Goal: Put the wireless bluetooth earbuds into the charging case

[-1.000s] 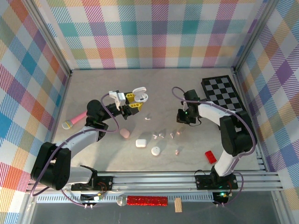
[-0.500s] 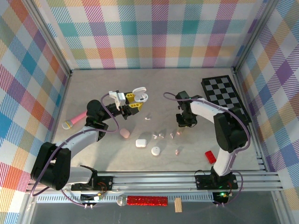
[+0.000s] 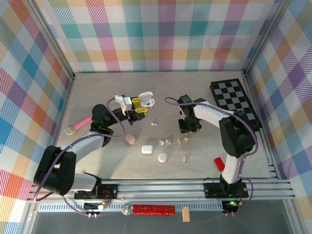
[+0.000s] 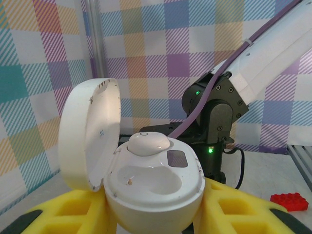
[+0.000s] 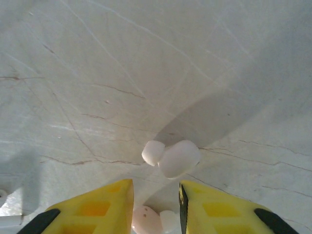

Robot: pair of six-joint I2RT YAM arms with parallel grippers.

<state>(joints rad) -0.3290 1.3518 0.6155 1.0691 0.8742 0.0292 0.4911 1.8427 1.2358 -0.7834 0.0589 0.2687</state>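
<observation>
Earbuds [image 5: 171,157]: one white bud lies on the counter [image 3: 97,87] just ahead of the right hand [image 5: 155,186]; more are scattered mid-counter, and one looks seated in the case [image 4: 155,183].
Left hand [image 3: 140,106]: clamped on the open case, lid tipped back.
Right hand: fingers slightly apart with pale buds in the gap; cannot tell whether one is pinched.
Risk: a glossy bud may squirt out of a closing pinch, and neighbours could be nudged away.
Room: free counter lies between the hands; walls well apart.

Red block [image 3: 220,164] at near right, checkered board [image 3: 235,97] at far right, pink toy microphone [image 3: 78,125] at left.
</observation>
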